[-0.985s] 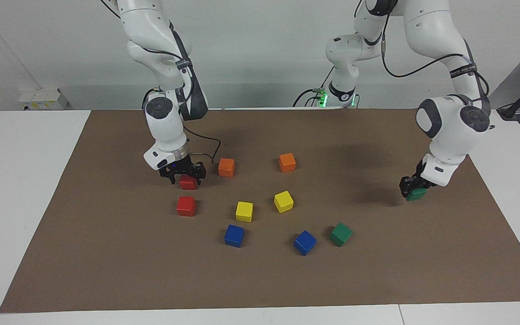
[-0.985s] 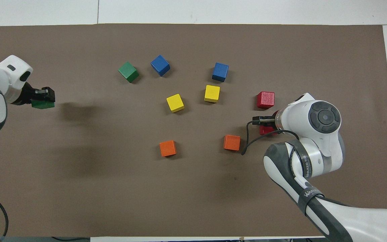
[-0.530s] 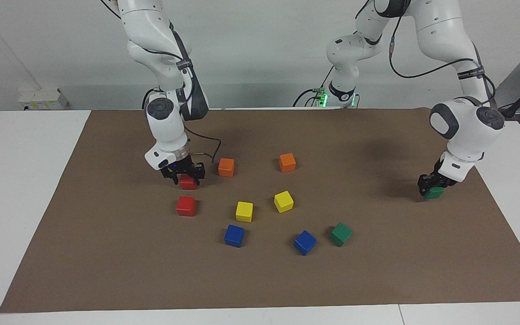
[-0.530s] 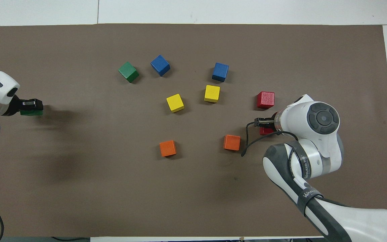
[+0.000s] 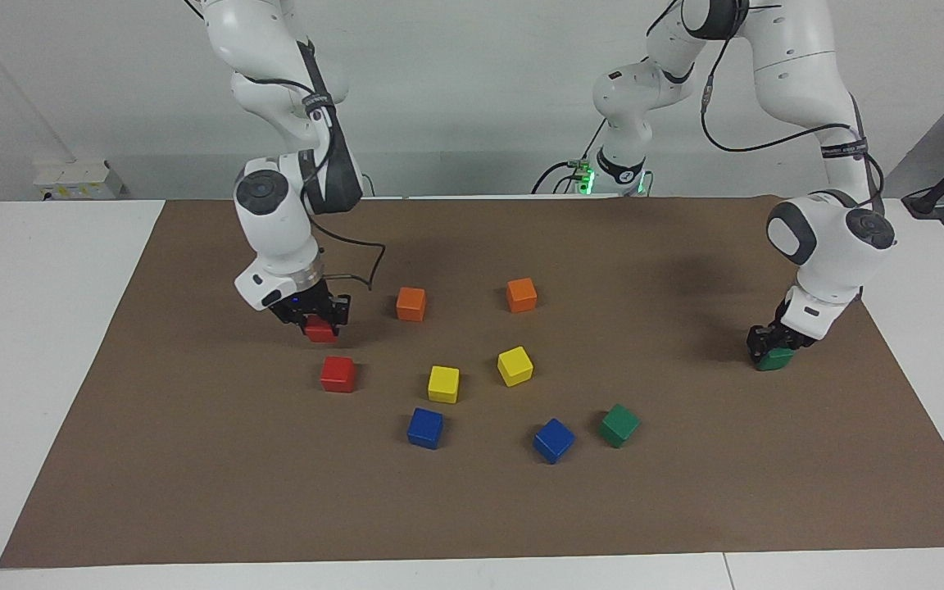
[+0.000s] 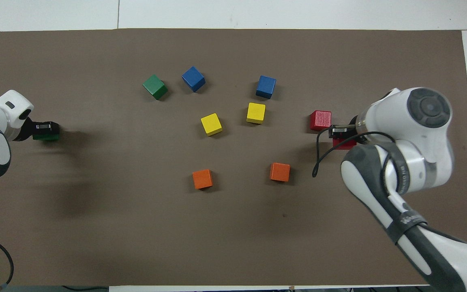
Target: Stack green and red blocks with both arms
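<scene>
Right end effector grasping red block, left end effector grasping green block, armband lettering unreadable

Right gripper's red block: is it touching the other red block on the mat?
Apart. In the facing view the held red block hangs in the right gripper, and brown mat shows between it and the resting red block.

Bright, even light from above; my arms cast soft shadows on the table; everything is sharp.
</scene>
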`<state>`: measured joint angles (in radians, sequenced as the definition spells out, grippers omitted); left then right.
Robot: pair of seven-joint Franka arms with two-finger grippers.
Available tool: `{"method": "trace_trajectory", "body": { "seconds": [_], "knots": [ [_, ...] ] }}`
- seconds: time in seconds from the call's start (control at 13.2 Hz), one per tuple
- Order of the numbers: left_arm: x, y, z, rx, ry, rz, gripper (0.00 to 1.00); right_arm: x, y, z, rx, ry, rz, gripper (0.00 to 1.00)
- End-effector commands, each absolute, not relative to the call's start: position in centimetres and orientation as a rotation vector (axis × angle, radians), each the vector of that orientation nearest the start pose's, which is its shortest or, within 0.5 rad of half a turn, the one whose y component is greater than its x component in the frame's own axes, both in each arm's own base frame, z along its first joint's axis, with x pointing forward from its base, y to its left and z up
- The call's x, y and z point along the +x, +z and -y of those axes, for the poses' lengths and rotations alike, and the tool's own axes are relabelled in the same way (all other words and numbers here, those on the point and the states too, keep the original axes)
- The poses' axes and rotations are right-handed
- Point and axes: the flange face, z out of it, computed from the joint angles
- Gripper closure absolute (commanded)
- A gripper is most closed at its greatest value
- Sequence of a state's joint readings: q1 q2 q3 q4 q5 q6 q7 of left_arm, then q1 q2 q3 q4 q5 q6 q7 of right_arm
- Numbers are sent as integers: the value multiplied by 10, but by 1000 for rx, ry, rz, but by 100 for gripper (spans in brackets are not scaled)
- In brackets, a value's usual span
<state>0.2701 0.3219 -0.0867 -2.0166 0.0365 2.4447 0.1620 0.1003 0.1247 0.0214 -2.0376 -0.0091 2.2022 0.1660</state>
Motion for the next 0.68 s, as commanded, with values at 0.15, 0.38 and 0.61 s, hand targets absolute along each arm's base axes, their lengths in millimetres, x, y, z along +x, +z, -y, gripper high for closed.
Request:
{"method": "trace_trajectory", "body": {
  "seconds": [0.15, 0.38, 0.61],
  "knots": [
    [600, 297, -114, -3112, -169, -78, 0, 600, 412, 33, -3137, -140, 61, 100],
    [607, 309, -109, -3117, -133, -90, 0, 600, 392, 68, -3142, -140, 51, 100],
    [632, 370, -97, -3130, -59, -104, 0, 595, 366, 84, -3144, -148, 32, 100]
  ]
}}
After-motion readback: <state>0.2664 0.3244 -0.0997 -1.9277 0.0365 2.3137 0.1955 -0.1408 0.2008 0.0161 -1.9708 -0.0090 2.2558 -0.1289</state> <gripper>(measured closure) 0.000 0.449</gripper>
